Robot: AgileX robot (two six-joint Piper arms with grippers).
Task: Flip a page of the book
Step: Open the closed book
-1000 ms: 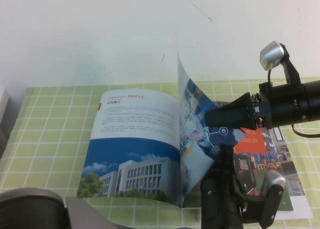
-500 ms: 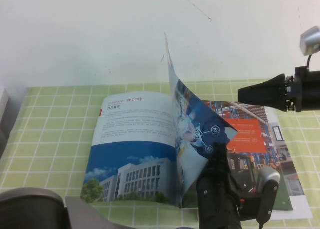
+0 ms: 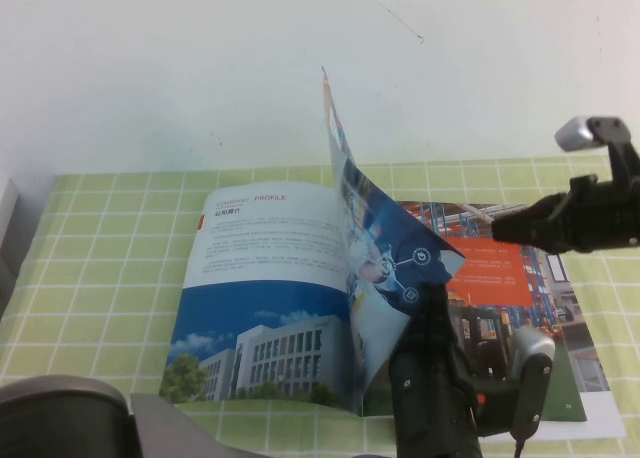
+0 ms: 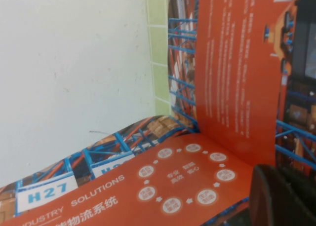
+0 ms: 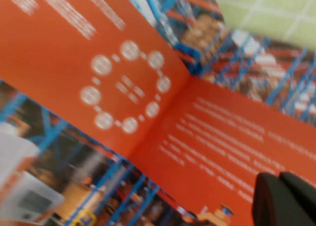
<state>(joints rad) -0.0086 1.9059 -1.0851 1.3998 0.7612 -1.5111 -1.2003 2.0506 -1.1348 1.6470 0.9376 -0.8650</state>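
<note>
Right claw (image 3: 498,228) shut, apparently empty; left claw (image 3: 432,303) under page (image 3: 375,248).

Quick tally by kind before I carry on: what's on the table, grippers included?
Book: 1, the book, with the page standing up.
Grippers: 2, the left gripper by the raised page, the right gripper shut over the book's right side.
Checked mat: 1.
Total: 4.

A robot test bench: green checked mat (image 3: 110,248) against a plain white wall (image 3: 200,68).
</note>
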